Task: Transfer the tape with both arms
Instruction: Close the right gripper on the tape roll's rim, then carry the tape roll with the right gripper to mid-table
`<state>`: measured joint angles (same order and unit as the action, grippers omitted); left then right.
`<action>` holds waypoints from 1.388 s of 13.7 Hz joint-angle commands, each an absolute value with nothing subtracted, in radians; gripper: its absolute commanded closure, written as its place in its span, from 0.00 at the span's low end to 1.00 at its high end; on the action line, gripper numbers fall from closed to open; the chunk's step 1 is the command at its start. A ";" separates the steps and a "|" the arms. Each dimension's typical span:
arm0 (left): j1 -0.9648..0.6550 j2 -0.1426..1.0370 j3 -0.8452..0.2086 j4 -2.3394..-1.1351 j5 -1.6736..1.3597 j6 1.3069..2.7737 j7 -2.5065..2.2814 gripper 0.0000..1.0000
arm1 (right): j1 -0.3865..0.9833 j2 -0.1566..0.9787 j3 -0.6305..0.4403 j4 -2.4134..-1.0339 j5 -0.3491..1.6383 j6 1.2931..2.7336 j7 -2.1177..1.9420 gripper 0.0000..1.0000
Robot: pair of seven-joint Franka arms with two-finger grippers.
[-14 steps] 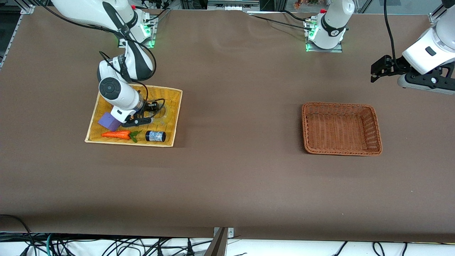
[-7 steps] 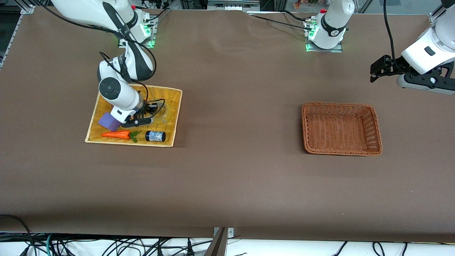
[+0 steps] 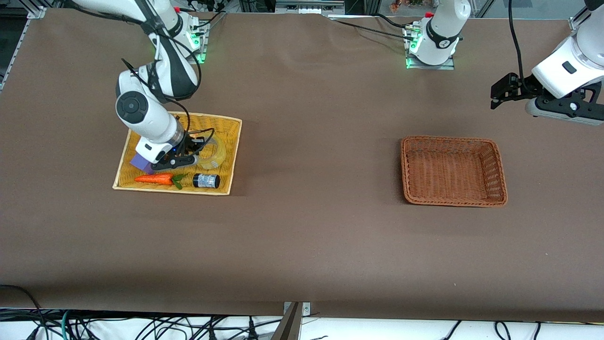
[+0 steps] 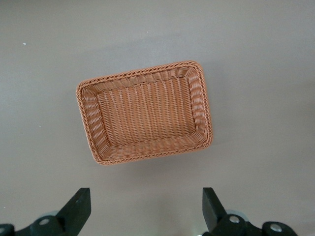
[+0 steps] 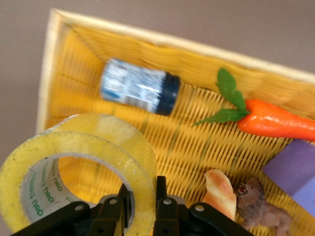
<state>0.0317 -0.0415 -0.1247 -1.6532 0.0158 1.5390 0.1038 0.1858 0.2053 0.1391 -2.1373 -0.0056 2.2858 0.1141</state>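
Right gripper [image 3: 188,152] clamped on the tape's [image 3: 211,154] wall over the yellow tray [image 3: 231,156]; roll roughly flat, hole facing up. Left gripper [image 3: 501,90], fingers apart, waits above the table's [image 3: 302,236] end near the brown basket [image 3: 500,163].

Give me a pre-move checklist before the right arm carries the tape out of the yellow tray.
1. Right hand shut on the tape, fingers pinching the roll's wall: ok.
2. Tape clear of the yellow tray: cannot tell; the roll is roughly flat, and contact with the tray floor is not visible.
3. Small dark jar and toy carrot apart from the tape: ok.
4. Purple block clear of the right arm: cannot tell; it lies partly hidden under the wrist.
5. Left hand open, waiting above the table by the brown basket: ok.
6. Brown basket holds nothing: ok.
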 commanded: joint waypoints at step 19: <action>0.040 -0.023 -0.124 -1.603 0.017 1.494 0.063 0.00 | 0.679 0.753 0.279 -1.477 -0.060 2.221 0.983 1.00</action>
